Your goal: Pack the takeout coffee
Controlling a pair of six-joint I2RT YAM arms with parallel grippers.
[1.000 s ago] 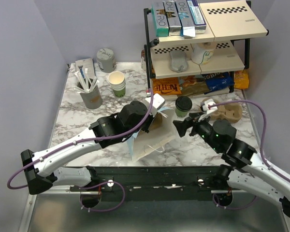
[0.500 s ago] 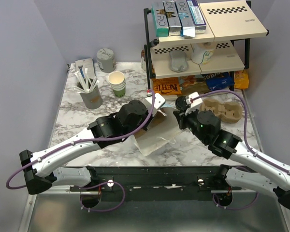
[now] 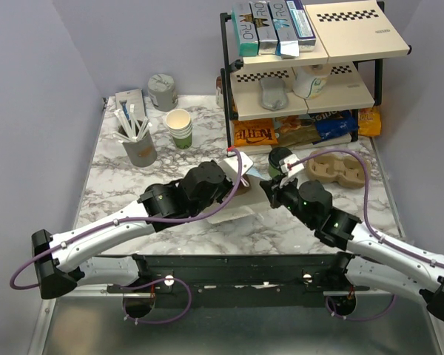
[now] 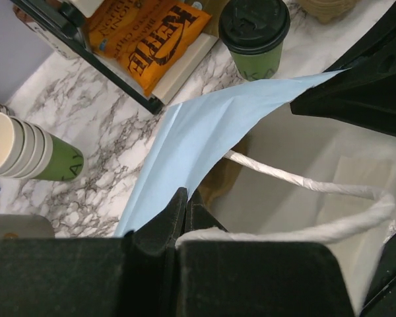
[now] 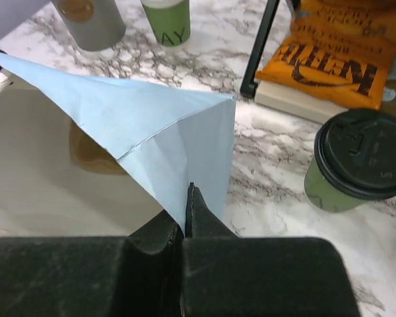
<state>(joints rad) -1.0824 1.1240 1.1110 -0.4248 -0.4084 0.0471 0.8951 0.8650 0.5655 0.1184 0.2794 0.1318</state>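
The left hand (image 4: 185,198) is pinching one edge of a light-blue paper bag (image 4: 198,125), its two black fingers closed tight on the paper, with the bag's white twisted handle (image 4: 303,185) looping just beside them. The right hand (image 5: 187,195) is gripping the opposite edge of the same bag in the same way, fingers pressed together on a folded corner of the blue paper. Between the two hands the bag's mouth is gaping, showing its pale inside and a brownish patch deep within. In the overhead view the bag is held up above the marble bench (image 3: 126,185), stretched between the two wrists near the middle. The takeout coffee (image 3: 279,159) is standing upright on the bench just beyond the bag's mouth, outside the bag, close to the right hand and in front of the black wire rack (image 3: 226,74); its black lid is on and its green side is facing both wrist cameras. An orange chip bag (image 4: 158,39) is lying on the rack's bottom shelf behind the coffee. A cardboard cup carrier (image 3: 340,166) is sitting to the coffee's right, and a stack of cups (image 3: 180,127) and a grey holder (image 3: 139,148) of stirrers are standing well apart to the left.
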